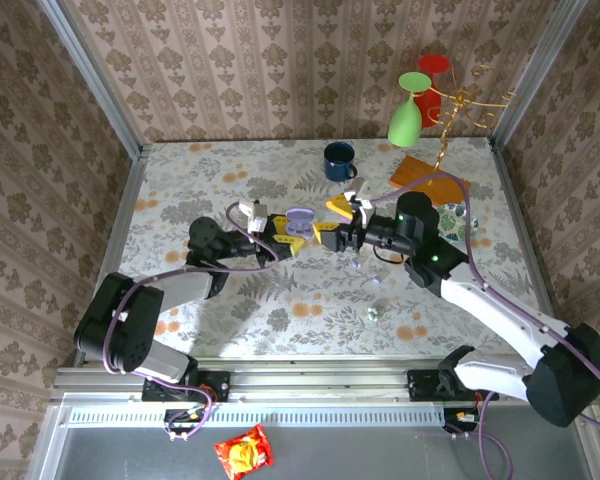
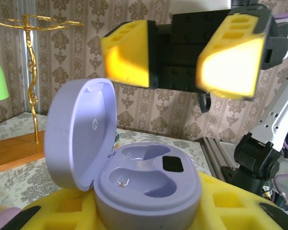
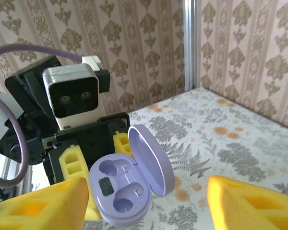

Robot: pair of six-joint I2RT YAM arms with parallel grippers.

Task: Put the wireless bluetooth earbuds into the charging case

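The left hand [image 1: 292,236] was pressed together on the lilac charging case [image 2: 149,187], its yellow foam fingers [image 2: 240,211] clamped against the case's lower body on either side. The case was held upright above the floral bench [image 1: 200,180], and its round lid [image 2: 77,134] was swung fully open to stand nearly vertical on the hinge. Inside the case, two moulded wells and a small dark square window faced upward; a tiny gold contact glinted in the nearer well.

Directly facing the case, just beyond its open top, the right hand [image 2: 178,56] was spread wide, with one yellow fingertip on each side of the case and clear of it.

A few earbuds [image 1: 372,314] lay loose on the bench, to the right of the case and nearer the arm bases than it, under the right arm; they were too small to tell apart by colour or shape.

Farther from the arm bases than the case stood a dark blue mug [image 1: 339,160]. Farther right of the case was a gold stemware rack [image 1: 450,110] on an orange base [image 1: 427,177], with a green glass [image 1: 405,118] and a red glass [image 1: 432,66] hanging upside down from it
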